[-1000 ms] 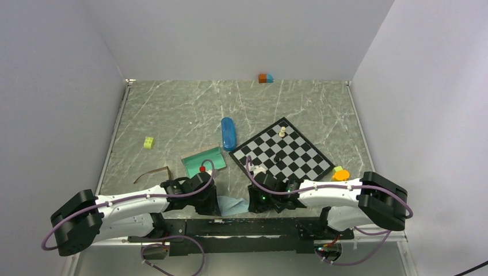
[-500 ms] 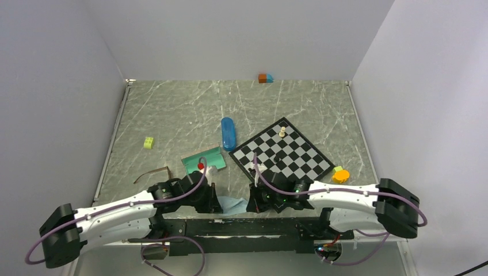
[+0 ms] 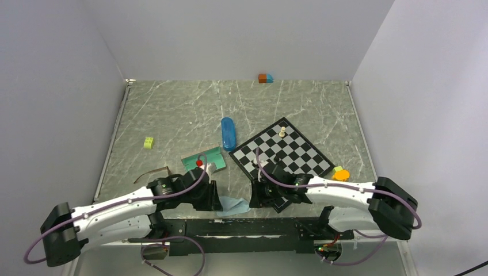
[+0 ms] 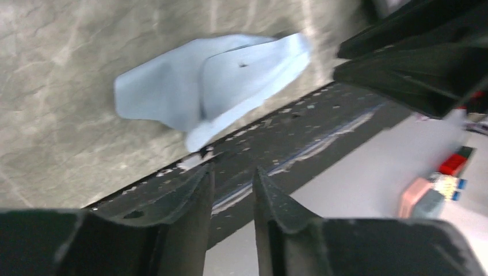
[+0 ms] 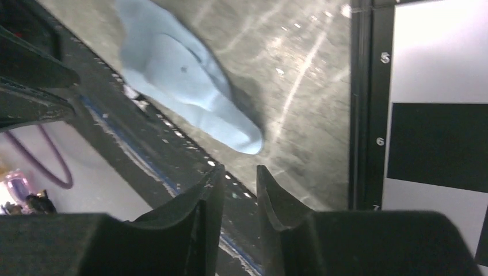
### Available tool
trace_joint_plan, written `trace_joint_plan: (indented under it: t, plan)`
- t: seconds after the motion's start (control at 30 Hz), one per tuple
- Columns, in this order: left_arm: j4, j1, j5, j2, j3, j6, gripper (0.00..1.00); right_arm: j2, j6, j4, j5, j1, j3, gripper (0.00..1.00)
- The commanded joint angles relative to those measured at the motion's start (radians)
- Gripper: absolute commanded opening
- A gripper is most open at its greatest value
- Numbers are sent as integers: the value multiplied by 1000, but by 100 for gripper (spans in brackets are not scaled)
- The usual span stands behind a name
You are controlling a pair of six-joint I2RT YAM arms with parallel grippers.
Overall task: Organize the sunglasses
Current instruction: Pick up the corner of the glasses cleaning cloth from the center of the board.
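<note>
Low at the near edge of the worktop [image 3: 172,109], the left gripper [image 4: 232,172] and right gripper [image 5: 239,171] each show a narrow gap between the fingers with nothing in it. They flank one crumpled light-blue cloth [image 3: 233,205]. One pair of brown-framed sunglasses [image 3: 152,172] lies by the left edge, just beyond the left arm. Farther out are one teal-green tray [image 3: 204,159], one blue capsule case [image 3: 228,133] and one chessboard [image 3: 288,154] carrying a white chess piece [image 3: 282,131]. One green brick [image 3: 149,142] sits toward the left edge, one orange piece [image 3: 340,174] toward the right, and two blocks [image 3: 266,78] at the far edge. Bare marble-patterned surface spreads toward both far corners.
</note>
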Motion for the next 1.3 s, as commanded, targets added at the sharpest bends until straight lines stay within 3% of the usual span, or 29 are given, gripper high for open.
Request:
trace_joint_plan:
  t: [0.0, 0.1, 0.23, 0.5, 0.67, 1.27]
  plan:
    - [-28, -6, 21, 101, -17, 16, 38, 68, -33, -7, 27, 2, 28, 35]
    - [38, -5, 43, 158, -43, 20, 45, 102, -37, 14, 24, 2, 25, 39]
    - [119, -5, 59, 233, -44, 24, 41, 134, -38, 28, 19, 2, 25, 43]
    - [215, -5, 98, 327, -50, 11, 24, 144, -13, 71, 5, 3, -3, 46]
    - [181, -5, 74, 329, -41, 3, 0, 153, -9, 87, -16, 2, -13, 46]
    - [191, -5, 101, 103, -65, 0, 0, 239, -10, 86, -2, 34, 58, 41]
